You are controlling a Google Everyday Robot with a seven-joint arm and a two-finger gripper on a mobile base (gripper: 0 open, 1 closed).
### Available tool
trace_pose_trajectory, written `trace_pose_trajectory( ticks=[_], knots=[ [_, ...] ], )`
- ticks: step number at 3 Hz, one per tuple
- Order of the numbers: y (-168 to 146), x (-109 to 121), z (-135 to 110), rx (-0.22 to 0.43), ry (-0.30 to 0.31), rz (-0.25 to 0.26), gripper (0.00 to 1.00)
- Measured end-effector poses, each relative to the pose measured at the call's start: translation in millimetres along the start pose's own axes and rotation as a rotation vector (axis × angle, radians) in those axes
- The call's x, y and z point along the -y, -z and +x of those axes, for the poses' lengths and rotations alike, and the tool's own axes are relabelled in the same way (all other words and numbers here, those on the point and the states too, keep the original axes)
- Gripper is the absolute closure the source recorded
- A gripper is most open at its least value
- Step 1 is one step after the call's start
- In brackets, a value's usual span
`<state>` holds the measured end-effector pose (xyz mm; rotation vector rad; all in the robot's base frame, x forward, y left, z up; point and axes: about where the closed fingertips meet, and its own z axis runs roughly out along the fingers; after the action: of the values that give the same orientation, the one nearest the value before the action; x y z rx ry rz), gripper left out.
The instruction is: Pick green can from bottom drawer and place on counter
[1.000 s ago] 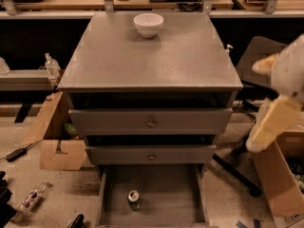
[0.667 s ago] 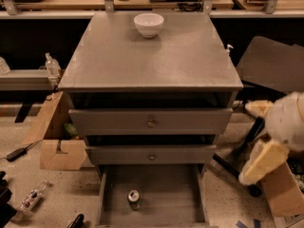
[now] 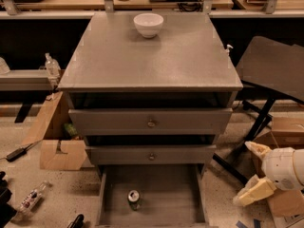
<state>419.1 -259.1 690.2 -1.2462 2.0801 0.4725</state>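
The green can (image 3: 134,198) stands upright on the floor of the open bottom drawer (image 3: 166,194), left of its middle, silver top showing. The grey speckled counter (image 3: 152,61) is above, over two closed drawers with round knobs. My gripper (image 3: 254,171) is low at the right, outside the cabinet and to the right of the bottom drawer, well away from the can. Its two cream fingers (image 3: 254,192) are spread apart with nothing between them.
A white bowl (image 3: 148,24) sits at the back of the counter. A black folding table (image 3: 275,65) and cardboard boxes (image 3: 285,127) stand at the right. A cardboard box (image 3: 59,148), a clear bottle (image 3: 52,65) and floor clutter (image 3: 31,198) are at the left.
My arm and gripper have moved down along the right side, from beside the counter to the height of the bottom drawer. The can, bowl and drawers have not moved.
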Motion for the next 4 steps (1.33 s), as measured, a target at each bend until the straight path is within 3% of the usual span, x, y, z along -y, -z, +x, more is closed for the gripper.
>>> trace_pose_trajectory(
  ticks=[2,3,4],
  knots=[
    [-19,4,8,0.016,-0.006,-0.031,0.0],
    [-60,4,20,0.078,0.0,-0.043,0.0],
    [-117,23,58,0.168,0.013,-0.014,0.0]
  ],
)
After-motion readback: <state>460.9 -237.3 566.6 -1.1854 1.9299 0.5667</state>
